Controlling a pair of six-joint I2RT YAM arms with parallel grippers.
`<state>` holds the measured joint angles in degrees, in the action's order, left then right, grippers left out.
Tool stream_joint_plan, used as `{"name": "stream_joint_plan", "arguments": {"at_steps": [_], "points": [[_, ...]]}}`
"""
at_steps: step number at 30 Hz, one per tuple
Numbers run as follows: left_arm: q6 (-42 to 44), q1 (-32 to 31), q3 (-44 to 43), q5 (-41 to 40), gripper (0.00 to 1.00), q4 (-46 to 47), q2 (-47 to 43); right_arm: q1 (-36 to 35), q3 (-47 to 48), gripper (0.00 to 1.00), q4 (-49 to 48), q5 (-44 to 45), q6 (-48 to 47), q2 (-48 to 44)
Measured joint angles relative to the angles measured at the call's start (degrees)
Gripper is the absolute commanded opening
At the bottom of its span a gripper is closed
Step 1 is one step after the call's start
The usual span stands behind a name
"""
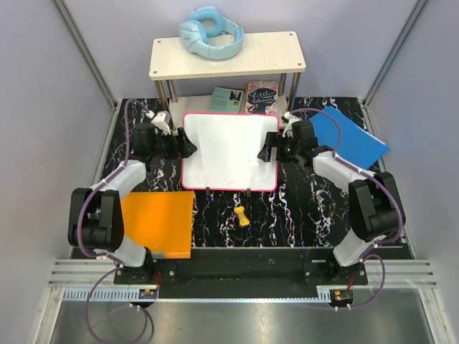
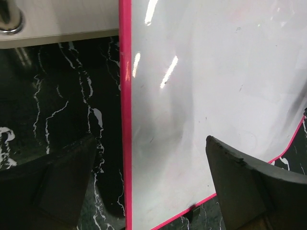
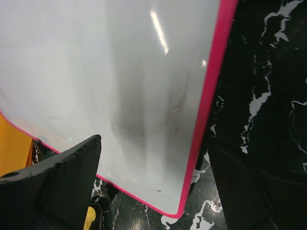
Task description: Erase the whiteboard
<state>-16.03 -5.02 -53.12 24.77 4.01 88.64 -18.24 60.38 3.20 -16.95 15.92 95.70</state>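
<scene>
Middle of table (image 1: 301,208): whiteboard (image 1: 229,150). Behind it: shelf (image 1: 226,54), with headphones (image 1: 210,32) on top and books (image 1: 247,97) beneath. Astride the whiteboard's left edge: left gripper (image 1: 188,148), one finger over the board, the other over the table. Astride the right edge, likewise: right gripper (image 1: 268,147). Near left of the table: left sheet (image 1: 158,218). Right of the whiteboard, partly beneath the right arm: right sheet (image 1: 358,140). Before the whiteboard, apart from it: small toy (image 1: 243,216).

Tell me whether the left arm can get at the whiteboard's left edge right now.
Likely yes: the open left pincer straddles the whiteboard's pink rim, and nothing visible blocks that edge.
</scene>
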Motion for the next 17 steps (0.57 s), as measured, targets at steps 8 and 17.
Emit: {"name": "stream_joint_plan", "arguments": {"at_steps": [8,17], "points": [[0.13,0.02,1.90,-11.26,0.99,-5.99,-9.42,-0.15,-0.85,1.00,6.03,15.30,2.97,-6.43],[-0.70,0.09,-2.47,-20.31,0.99,-14.38,-20.13,-0.13,-5.46,1.00,12.17,32.87,4.92,-25.53]]}}
